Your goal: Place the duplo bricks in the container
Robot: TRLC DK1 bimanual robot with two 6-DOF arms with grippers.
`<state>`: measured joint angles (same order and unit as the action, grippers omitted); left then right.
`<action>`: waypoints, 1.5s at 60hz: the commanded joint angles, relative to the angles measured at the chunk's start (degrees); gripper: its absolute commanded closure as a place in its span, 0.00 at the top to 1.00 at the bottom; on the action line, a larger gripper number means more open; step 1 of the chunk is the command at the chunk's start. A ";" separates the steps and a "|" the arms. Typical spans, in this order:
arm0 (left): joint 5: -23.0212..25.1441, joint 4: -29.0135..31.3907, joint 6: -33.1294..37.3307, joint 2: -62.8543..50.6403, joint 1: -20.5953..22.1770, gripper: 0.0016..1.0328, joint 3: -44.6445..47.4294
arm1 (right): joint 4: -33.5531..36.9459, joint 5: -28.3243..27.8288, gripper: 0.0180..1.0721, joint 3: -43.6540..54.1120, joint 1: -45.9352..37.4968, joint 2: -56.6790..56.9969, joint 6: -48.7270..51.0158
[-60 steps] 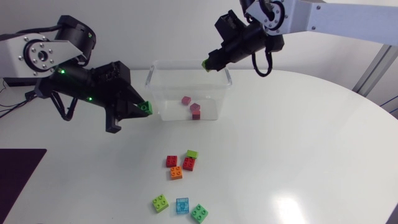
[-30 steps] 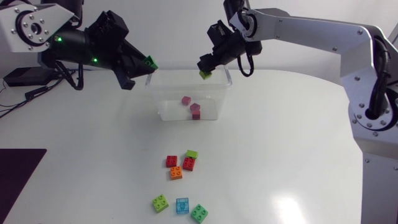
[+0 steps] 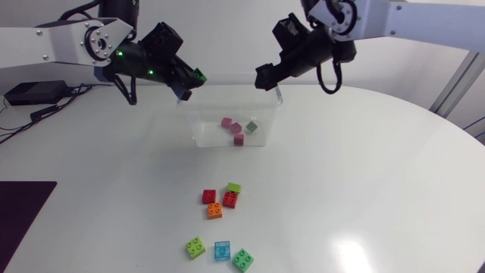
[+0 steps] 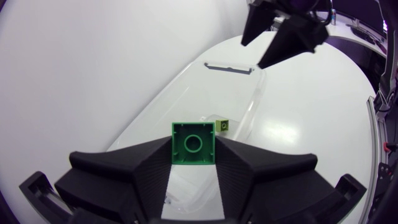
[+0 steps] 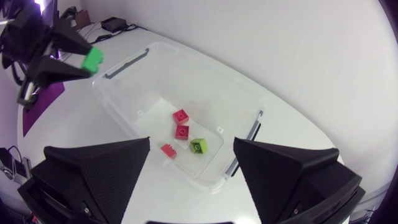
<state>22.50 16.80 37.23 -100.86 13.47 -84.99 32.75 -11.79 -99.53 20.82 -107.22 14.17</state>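
Holding a green duplo brick (image 4: 193, 143) by its flat sides, your left end effector (image 3: 195, 78) hangs over the clear container (image 3: 189, 121) rim; right end effector (image 3: 263, 77) is spread, empty. Bricks look light, stiff, slick, so pinch approx. mid-wall.

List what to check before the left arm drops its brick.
1. Left gripper shut on the green brick: ok.
2. Green brick fully inside the rim of the container: cannot tell; it hangs near one end.
3. Right gripper open and empty: ok.
4. Right gripper away from the drop spot, at the container's other end: ok.
5. Room in the container: ok; four bricks inside, floor mostly bare.
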 commanded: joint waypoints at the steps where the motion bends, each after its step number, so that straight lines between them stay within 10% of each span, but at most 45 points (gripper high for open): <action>1: -0.70 -0.80 -3.04 -4.35 0.76 0.38 -5.19 | -0.23 0.01 0.95 5.75 0.80 5.18 1.73; 18: -5.19 -2.38 -7.26 -15.16 1.64 0.39 -16.26 | -0.58 -0.42 0.95 25.70 6.52 19.42 3.14; 26: -6.77 -2.21 -7.53 -17.62 1.99 0.79 -18.63 | -1.02 -0.34 0.95 32.99 9.86 23.72 3.23; 33: -6.77 -2.21 -7.53 -16.56 2.35 0.94 -18.02 | -1.55 -0.25 0.95 36.77 11.79 24.95 3.32; 53: -5.54 -1.86 -5.50 -1.53 1.20 0.95 -5.54 | -5.24 -0.51 0.95 40.02 14.25 20.12 4.11; 90: 1.67 17.30 14.36 27.91 -3.19 0.95 25.58 | -7.35 0.54 0.95 32.38 17.33 4.21 3.93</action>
<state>23.59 33.28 48.66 -75.64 10.87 -61.49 25.54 -11.73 -64.90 37.78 -100.25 17.17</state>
